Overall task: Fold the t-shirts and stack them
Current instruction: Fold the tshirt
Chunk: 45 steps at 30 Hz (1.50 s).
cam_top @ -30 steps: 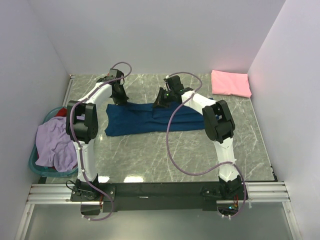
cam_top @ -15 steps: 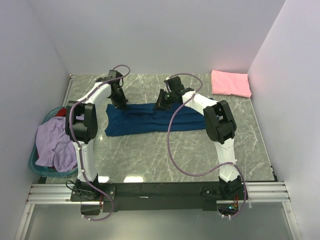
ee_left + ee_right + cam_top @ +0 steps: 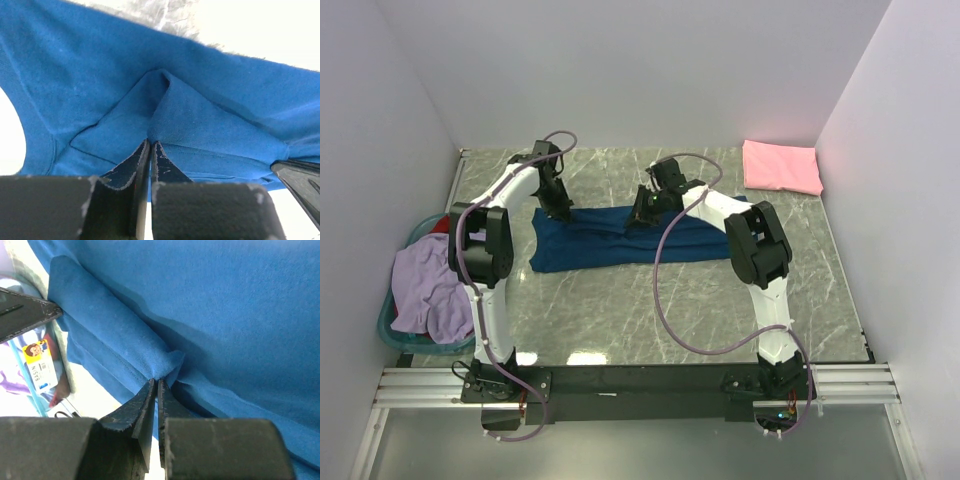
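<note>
- Overhead, I get bright, even, soft light; shadows on the table [image 3: 620, 310] are faint.
- A pale glare patch sits at the table's near edge.
- Both wrist feeds blow out to white beyond the navy t-shirt [image 3: 90, 70].
- The left claw [image 3: 150, 146] and right claw [image 3: 156, 384] read dark and soft-edged up close.

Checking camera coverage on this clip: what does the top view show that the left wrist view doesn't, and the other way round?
Only the top view: the folded pink shirt at the far right, and the lavender shirt hanging over the basket at the left. Only the left wrist view: the ridge of cloth pinched up at the shut fingertips. Both: the navy shirt and the left end effector gripping a fold of it.
</note>
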Tool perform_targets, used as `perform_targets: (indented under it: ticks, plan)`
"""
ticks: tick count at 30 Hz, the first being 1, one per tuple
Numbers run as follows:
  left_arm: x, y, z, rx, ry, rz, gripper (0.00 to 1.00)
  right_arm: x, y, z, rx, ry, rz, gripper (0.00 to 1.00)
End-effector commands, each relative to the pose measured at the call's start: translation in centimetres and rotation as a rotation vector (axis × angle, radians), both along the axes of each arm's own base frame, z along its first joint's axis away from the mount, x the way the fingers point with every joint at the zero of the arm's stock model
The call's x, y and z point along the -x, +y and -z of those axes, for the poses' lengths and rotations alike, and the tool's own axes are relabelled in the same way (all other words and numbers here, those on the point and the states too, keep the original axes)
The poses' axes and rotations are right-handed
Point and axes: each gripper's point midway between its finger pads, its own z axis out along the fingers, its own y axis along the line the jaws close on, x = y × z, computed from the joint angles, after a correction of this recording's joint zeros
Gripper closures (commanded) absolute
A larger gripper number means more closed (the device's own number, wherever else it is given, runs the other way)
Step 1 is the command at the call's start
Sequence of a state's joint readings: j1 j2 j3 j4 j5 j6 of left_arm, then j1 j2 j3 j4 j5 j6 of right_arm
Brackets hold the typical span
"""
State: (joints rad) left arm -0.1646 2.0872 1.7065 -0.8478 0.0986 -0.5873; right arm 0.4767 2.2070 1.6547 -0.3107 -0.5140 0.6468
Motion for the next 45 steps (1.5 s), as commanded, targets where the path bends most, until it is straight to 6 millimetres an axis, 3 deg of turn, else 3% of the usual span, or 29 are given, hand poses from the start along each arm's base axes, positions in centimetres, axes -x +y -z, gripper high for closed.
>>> perform_targets:
  ticks: [1,5,9,19,20,25,27,28,30,32,33,35,36,38,45]
  plan:
    - [-0.6,0.9,-3.6,0.017,-0.059,-0.008,0.91,0.3,0.3,-2.6,-0.032,-0.03,-0.004,0.89]
    - [-1.0,0.8,-5.1,0.027,-0.078,0.004,0.91,0.1,0.4,-3.4,-0.035,-0.042,-0.005,0.89]
    - [-0.9,0.8,-5.1,0.027,-0.07,0.009,0.91,0.1,0.6,-3.9,-0.043,-0.044,-0.007,0.89]
    - [2.3,1.6,0.6,-0.012,0.074,-0.006,0.9,1.5,0.2,-0.1,0.006,0.027,-0.023,0.88]
    - [2.4,1.7,0.8,-0.017,0.078,-0.009,0.88,1.4,0.0,0.1,0.017,0.02,-0.022,0.84]
    - [2.2,2.2,0.6,-0.044,0.065,-0.025,0.74,1.0,-0.8,-1.7,0.061,-0.038,-0.032,0.7]
    - [2.1,2.4,0.1,-0.053,0.051,-0.036,0.63,0.9,-1.6,-2.8,0.097,-0.083,-0.026,0.64]
    - [2.0,2.5,-0.5,-0.056,0.04,-0.041,0.59,1.0,-2.0,-4.4,0.1,-0.122,-0.02,0.62]
    - [2.1,3.0,-1.7,-0.079,0.009,-0.06,0.45,1.7,-3.2,-3.9,0.143,-0.145,-0.013,0.62]
    - [2.3,3.2,-2.7,-0.084,-0.015,-0.073,0.36,2.3,-4.3,-5.2,0.164,-0.188,-0.004,0.62]
    - [3.0,3.9,-2.4,-0.116,-0.012,-0.089,0.32,3.2,-5.0,-4.1,0.189,-0.172,-0.001,0.62]
    - [3.3,4.2,-3.9,-0.115,-0.072,-0.112,0.32,4.5,-6.0,-3.5,0.211,-0.169,0.005,0.64]
    - [4.4,4.6,-2.9,-0.129,-0.055,-0.12,0.35,4.7,-6.1,-3.3,0.209,-0.172,0.007,0.65]
    - [4.5,4.6,-3.2,-0.119,-0.099,-0.136,0.4,5.7,-6.3,-2.6,0.212,-0.153,-0.001,0.68]
    - [8.5,5.3,3.0,-0.138,0.017,-0.129,0.59,5.8,-5.7,-0.7,0.19,-0.125,0.014,0.72]
